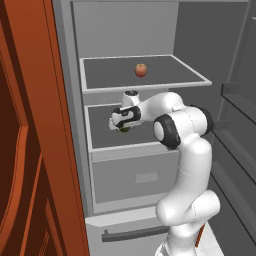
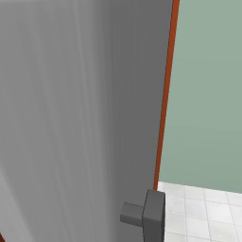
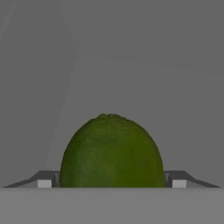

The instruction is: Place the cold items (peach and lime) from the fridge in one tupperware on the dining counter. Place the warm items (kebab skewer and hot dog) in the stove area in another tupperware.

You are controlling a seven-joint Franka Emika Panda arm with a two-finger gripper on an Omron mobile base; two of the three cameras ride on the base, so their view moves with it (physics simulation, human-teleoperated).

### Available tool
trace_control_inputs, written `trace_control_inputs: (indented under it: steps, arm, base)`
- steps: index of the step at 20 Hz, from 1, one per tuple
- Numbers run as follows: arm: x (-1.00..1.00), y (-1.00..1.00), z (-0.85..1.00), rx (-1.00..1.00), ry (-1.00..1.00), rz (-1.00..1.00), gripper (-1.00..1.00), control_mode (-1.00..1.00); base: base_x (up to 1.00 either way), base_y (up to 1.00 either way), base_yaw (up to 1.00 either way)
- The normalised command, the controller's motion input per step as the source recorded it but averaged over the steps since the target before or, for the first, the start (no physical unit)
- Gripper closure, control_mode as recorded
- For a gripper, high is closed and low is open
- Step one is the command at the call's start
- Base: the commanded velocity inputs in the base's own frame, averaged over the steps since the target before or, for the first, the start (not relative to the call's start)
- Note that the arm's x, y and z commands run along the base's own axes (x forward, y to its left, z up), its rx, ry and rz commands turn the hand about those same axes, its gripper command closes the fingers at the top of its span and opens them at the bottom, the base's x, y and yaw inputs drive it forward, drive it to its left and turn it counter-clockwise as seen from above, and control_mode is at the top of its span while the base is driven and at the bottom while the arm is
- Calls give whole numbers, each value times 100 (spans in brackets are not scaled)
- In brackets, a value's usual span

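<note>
Straddling the lime (image 3: 112, 151), claw (image 3: 112, 183) fingers either side, stem nub away from camera.

A red-brown cabinet panel (image 1: 30, 150), a pale green wall (image 2: 208, 94), white floor tiles (image 2: 203, 212).

The lime (image 3: 112, 151) sits between the two fingers (image 3: 43, 180), against a grey fridge surface (image 3: 131, 52).

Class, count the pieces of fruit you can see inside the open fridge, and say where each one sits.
2. The peach sits on the upper shelf of the fridge; the lime lies on the shelf below, between the fingers of the gripper. The arm may hide others.
</note>
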Motion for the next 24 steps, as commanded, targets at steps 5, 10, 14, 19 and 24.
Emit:
trace_control_inputs:
  steps: [5, 10, 14, 19, 24]
  arm:
    - [-7, 0, -9, 0, -5, 0, 100, -100]
    - [-74, 0, 31, 0, -17, -7, 100, -100]
    - [-82, 0, 37, 0, -7, -11, 100, -100]
    - [-72, -1, 42, 2, 0, -8, 100, -100]
    - [-72, -10, 65, 7, 0, -6, 100, -100]
  base:
    - [0, 0, 0]
    - [0, 0, 0]
    - [0, 0, 0]
    - [0, 0, 0]
    - [0, 0, 0]
